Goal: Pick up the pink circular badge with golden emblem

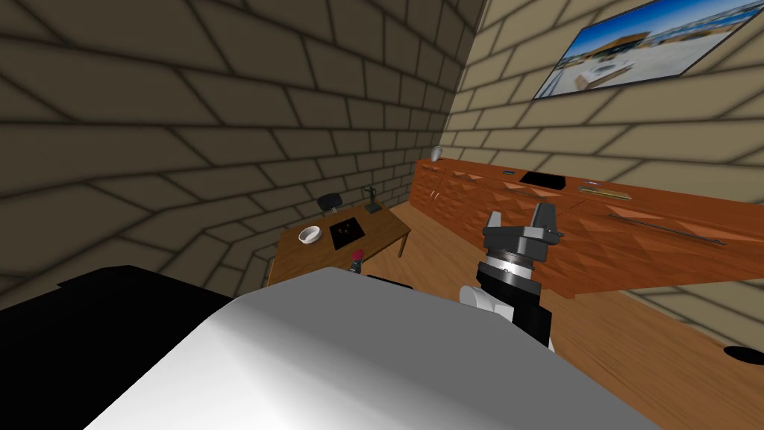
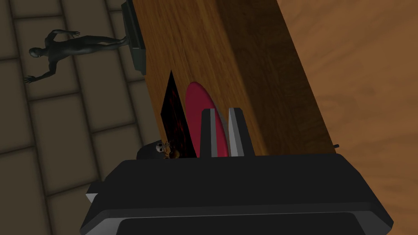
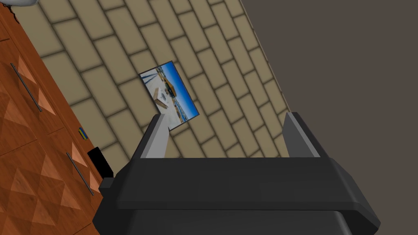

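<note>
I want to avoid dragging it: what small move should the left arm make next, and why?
Probably a short straight lift. The left gripper has jaws close together with the pink badge between them, seemingly gripped, at the wooden table beside a black tile; raising it would test the hold without scraping either.

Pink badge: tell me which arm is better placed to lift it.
Left. The left tool has its fingers closed on the pink badge on the wooden table. The right tool stands open and raised by the sideboard, well apart from the table.
</note>
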Motion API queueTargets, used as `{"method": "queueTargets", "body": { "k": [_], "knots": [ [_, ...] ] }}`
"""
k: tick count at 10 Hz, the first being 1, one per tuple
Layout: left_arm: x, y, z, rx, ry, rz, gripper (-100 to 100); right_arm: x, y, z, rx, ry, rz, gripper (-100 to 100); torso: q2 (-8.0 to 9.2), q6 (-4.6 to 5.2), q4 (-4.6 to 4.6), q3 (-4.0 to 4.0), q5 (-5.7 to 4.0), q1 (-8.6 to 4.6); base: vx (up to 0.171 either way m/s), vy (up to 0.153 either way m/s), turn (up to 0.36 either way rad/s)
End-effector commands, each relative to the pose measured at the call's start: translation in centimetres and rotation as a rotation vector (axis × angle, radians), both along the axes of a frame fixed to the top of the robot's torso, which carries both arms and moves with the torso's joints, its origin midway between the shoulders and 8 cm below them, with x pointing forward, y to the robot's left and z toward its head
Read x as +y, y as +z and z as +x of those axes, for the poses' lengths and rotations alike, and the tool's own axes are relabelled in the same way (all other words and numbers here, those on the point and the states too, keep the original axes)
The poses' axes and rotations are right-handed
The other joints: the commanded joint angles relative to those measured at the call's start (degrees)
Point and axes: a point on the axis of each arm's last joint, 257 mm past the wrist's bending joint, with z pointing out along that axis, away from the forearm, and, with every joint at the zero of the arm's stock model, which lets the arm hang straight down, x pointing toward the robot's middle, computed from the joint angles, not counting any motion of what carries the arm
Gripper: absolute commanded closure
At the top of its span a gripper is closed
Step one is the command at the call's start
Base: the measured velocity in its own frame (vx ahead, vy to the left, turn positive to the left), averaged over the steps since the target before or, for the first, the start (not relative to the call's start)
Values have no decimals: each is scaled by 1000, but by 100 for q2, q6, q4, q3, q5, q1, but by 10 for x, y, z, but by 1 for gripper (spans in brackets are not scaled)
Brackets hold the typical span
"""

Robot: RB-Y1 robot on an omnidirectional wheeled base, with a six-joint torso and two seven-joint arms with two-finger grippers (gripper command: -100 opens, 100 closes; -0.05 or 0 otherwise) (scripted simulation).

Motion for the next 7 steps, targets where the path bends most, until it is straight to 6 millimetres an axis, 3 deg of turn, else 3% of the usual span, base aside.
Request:
{"method": "queueTargets", "body": {
  "k": [1,2,3,6,7],
  "knots": [
    [0,0,0,0,0,0,100,0,0,0,0,0,0,0,0,0,0,0,0,0,0,0,0],
    [0,0,0,0,0,0,0,0,0,0,0,0,0,0,1,0,0,0,0,0,0,0,0],
    [4,2,11,2,-1,1,100,0,0,0,0,0,0,0,1,0,0,1,0,0,-85,-3,10],
    [5,3,13,-1,-2,1,100,0,0,0,0,0,0,0,48,-2,7,26,-2,-5,-97,-10,3],
    [5,3,13,2,-1,1,0,0,0,0,0,0,0,0,30,-1,5,18,-1,-3,-11,-1,1]
  ]
}}
